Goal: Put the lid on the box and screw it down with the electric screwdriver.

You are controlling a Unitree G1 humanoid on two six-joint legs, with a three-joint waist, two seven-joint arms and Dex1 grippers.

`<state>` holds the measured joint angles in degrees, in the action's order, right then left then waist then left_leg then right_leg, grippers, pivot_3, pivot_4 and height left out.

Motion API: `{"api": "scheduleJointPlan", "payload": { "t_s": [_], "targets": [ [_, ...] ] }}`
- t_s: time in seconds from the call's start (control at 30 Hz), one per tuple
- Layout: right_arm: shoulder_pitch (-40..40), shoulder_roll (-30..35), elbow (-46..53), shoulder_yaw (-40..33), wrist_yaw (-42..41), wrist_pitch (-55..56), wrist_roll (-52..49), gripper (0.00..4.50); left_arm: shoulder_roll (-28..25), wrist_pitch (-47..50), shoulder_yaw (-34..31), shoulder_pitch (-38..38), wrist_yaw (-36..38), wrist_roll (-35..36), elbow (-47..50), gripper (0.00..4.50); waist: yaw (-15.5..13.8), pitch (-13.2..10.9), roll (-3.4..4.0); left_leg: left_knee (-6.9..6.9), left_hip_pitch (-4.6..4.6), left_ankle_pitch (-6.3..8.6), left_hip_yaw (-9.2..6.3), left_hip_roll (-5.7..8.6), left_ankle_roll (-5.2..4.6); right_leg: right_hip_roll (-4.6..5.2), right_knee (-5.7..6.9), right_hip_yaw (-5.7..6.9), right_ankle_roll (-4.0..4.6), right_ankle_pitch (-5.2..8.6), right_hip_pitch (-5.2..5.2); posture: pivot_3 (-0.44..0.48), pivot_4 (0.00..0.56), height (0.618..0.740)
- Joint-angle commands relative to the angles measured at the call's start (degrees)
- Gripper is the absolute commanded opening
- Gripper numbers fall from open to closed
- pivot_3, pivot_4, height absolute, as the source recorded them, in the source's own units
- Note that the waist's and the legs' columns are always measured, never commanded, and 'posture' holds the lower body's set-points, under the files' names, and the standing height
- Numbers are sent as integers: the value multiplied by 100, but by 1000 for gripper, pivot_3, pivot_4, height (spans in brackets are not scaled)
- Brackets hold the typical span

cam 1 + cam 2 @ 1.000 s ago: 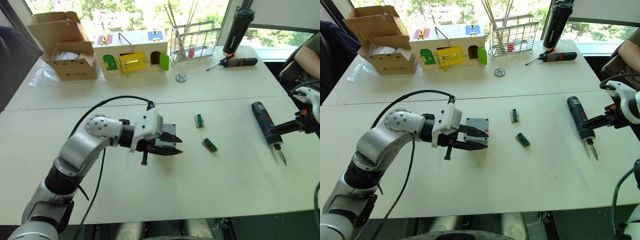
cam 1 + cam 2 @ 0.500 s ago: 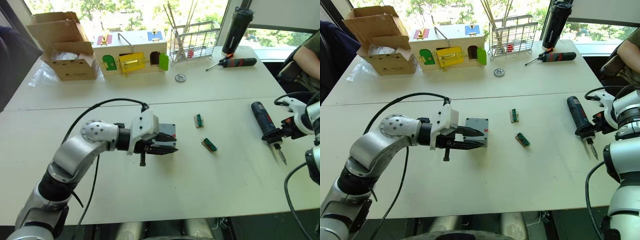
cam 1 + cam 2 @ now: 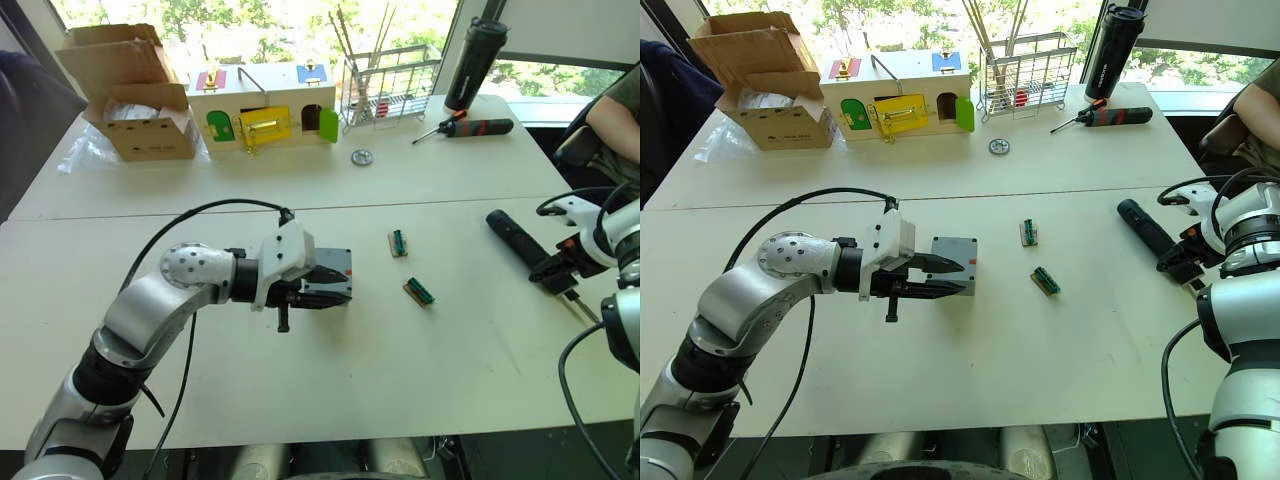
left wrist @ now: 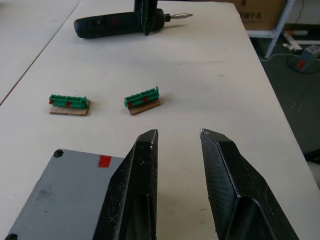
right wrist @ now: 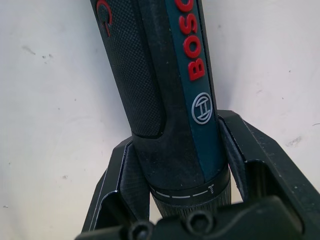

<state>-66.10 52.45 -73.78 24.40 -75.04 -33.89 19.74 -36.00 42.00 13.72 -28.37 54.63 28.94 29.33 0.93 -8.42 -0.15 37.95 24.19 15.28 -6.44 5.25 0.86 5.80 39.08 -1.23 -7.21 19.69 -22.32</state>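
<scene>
Right tool (image 5: 175, 200) pinches the screwdriver (image 3: 1145, 230) near its bit; it may pivot. Left tool (image 4: 177, 145), spread beside the lid (image 4: 75, 195), could nudge it.

Bright daylight pours in from the windows (image 3: 250, 15) behind the counter (image 3: 450, 350), blowing them out. Shadows stay soft; the wrist views are sharp.

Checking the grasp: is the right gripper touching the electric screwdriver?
Touching. The right wrist view shows the right gripper closed on both sides of the electric screwdriver.

Black fingers (image 5: 125, 175) clamp the electric screwdriver (image 5: 165, 90).
</scene>
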Motion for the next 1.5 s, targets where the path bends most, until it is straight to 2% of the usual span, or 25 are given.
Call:
{"api": "scheduleJointPlan", "payload": {
  "t_s": [0.03,0.13,0.27,0.37,0.5,0.57,0.63,0.7,0.77,0.9,1.0,1.13,1.33,1.5],
  "targets": [
    [174,-34,-109,11,-369,107,107,1767,-9,-83,-107,-10,-24,28,12,1343,-5,0,0,-1,0,0,-1,0,0,0,0,0,0,0,0,0,150,740],
    [110,84,-44,-182,10,336,73,1767,-14,-173,-128,-44,7,-23,-146,1343,-7,0,0,-2,0,0,-3,0,0,0,0,2,0,0,0,0,150,740],
    [-427,200,83,-805,401,256,-302,1767,-49,-378,-230,-146,92,-108,-582,1343,6,-4,6,2,0,0,4,2,1,1,0,0,0,0,-1,0,150,740],
    [-971,290,275,-1282,572,34,-605,1767,-74,-518,-317,-235,170,-153,-924,1343,34,-32,69,1,7,-1,24,5,2,5,5,-15,0,0,-19,0,150,740],
    [-1611,329,971,-2043,294,-789,-1338,1767,-83,-572,-448,-351,306,-82,-1253,1343,28,-34,78,-6,19,-2,33,-1,3,5,10,-18,0,0,-60,0,150,740],
    [-1582,248,1895,-2823,424,-1519,-2049,1767,-81,-573,-484,-432,379,-67,-1423,1343,18,-35,77,-11,24,-3,33,-8,5,5,11,-17,0,0,-72,0,150,740],
    [-1093,-29,3367,-3884,893,-2134,-2802,1767,-55,-580,-483,-527,430,-80,-1602,1343,-2,-36,76,-11,28,-6,28,-8,10,2,11,-13,0,0,-72,0,150,740],
    [-511,-660,4983,-5041,1672,-2501,-3415,1767,-29,-631,-466,-603,496,-130,-1793,1343,-17,-35,73,-13,31,-6,20,-8,10,1,18,-5,0,0,-62,0,150,740],
    [83,-1594,6676,-5888,2509,-2729,-3896,1767,10,-647,-425,-703,546,-172,-1954,1343,-16,-34,73,-8,29,-6,8,-6,10,3,19,3,0,0,-48,0,150,740],
    [719,-3033,8737,-6560,3482,-3537,-4950,1767,63,-666,-390,-842,609,-264,-2193,1343,-35,-33,70,5,30,-7,-8,5,11,7,35,6,0,0,-41,0,150,740],
    [1425,-3974,9934,-6344,3919,-3355,-5534,1767,114,-553,-391,-915,571,-266,-2239,1343,-9,-33,70,5,31,-6,-11,14,10,12,49,5,0,0,-44,0,150,740],
    [2234,-4723,10628,-5663,4367,-2856,-5776,1767,120,-519,-314,-951,610,-328,-2287,1343,62,-33,70,6,27,-7,-11,15,10,13,87,4,0,0,-52,0,150,740],
    [3405,-4862,10753,-4165,4445,-1565,-5287,1767,217,-805,-37,-859,636,-699,-2554,1343,172,-32,71,3,20,-7,-13,16,11,10,96,2,0,0,-59,0,150,740],
    [3804,-4832,10401,-3496,4497,-751,-5000,1767,197,-1168,207,-722,717,-1079,-2807,1343,228,-32,71,-5,20,-7,-11,15,11,7,101,2,0,0,-72,0,150,740]
  ]
}}
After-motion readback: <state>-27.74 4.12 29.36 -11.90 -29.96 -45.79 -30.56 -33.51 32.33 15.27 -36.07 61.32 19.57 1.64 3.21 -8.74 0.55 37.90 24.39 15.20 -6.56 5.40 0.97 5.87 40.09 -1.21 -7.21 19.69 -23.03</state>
